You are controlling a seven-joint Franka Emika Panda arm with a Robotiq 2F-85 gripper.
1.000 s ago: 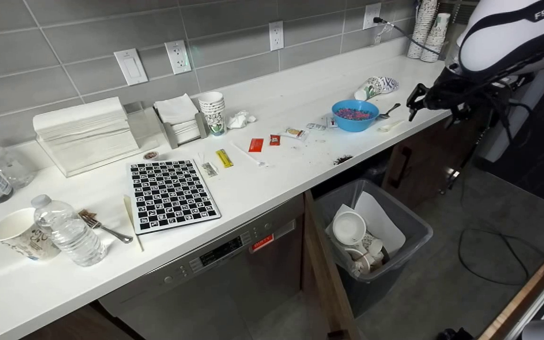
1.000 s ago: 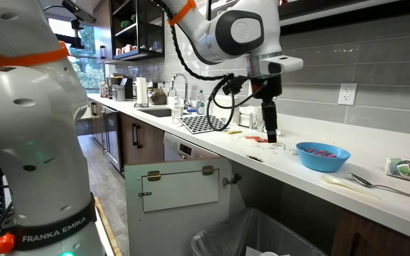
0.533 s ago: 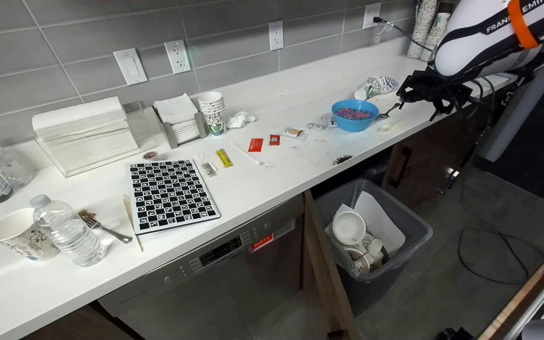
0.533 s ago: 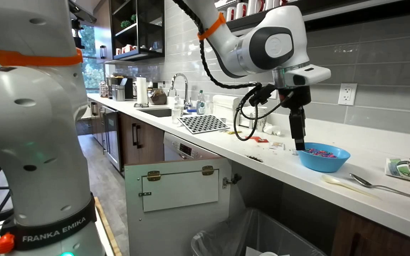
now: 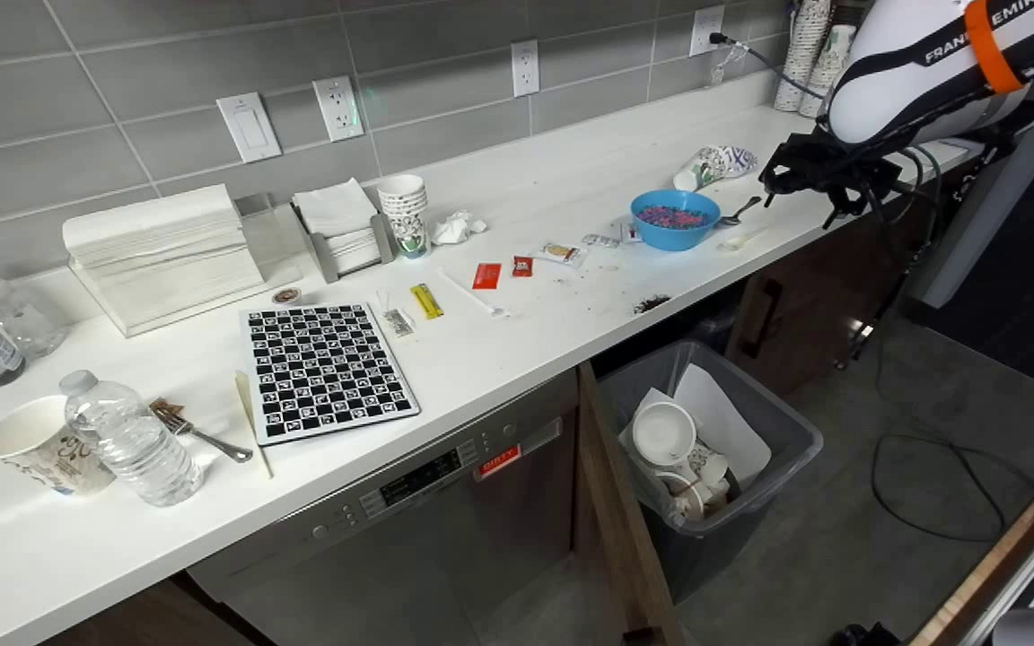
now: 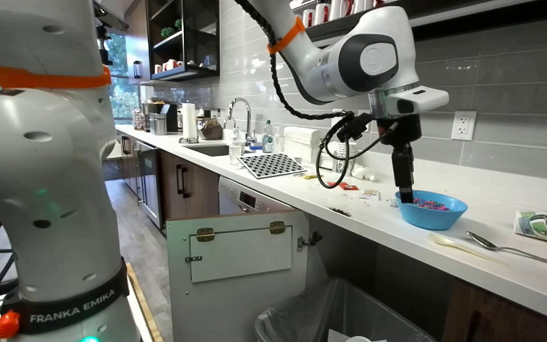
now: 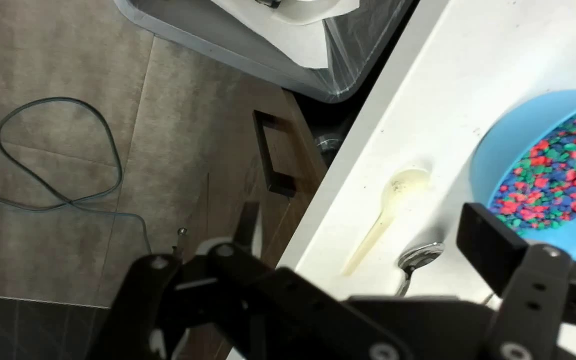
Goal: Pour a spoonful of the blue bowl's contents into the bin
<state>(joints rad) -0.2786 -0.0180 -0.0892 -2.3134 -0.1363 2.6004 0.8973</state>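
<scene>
The blue bowl (image 5: 674,237) sits on the counter, full of small pink, blue and green bits (image 7: 558,180). It also shows in an exterior view (image 6: 432,220) and at the right of the wrist view (image 7: 505,137). A metal spoon (image 7: 419,256) and a cream plastic spoon (image 7: 387,215) lie beside it on the counter. My gripper (image 5: 800,212) is open and empty, held above the counter near the spoons. In the wrist view the jaws (image 7: 368,227) are wide apart, with both spoons below between them; the metal spoon's handle is mostly hidden. The dark grey bin (image 5: 755,490) stands below the counter edge, holding trash.
A cabinet door (image 6: 235,289) stands open by the bin. A tipped stack of paper cups (image 6: 546,227) lies behind the spoons. Packets (image 5: 486,275), a checkered board (image 5: 328,372) and a water bottle (image 5: 135,444) are farther along the counter.
My open gripper has moved over the counter toward the bowl and spoons, mostly in the first half second, with only a slight shift since. The bowl, spoons and bin have not moved.
</scene>
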